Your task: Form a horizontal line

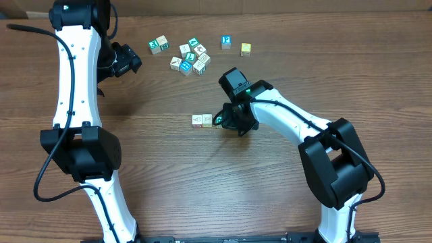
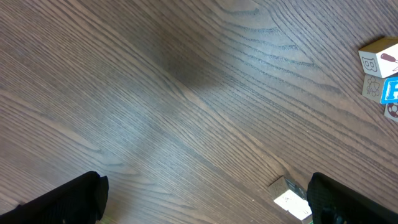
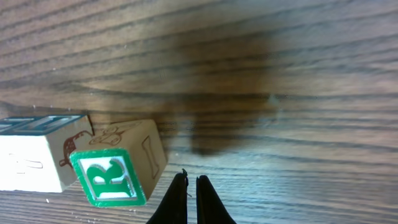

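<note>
Sitting mid-table, the row of 2 small whitish wooden letter cubes (image 1: 202, 120) has a green-R cube (image 3: 115, 177) skewed at its end; right gripper (image 3: 191, 183) clenched empty just beside it, left gripper (image 1: 133, 62) spread wide.

The table (image 1: 169, 182) is brown with fine dark grain. The R cube (image 3: 111, 182) has a green letter and frame on white. The neighbouring cube (image 3: 31, 163) is cream with reddish marks.

A robotics lab, by the look: white left arm (image 1: 71, 74) and right arm (image 1: 290, 118) at a wood-grain table (image 1: 169, 196).
</note>
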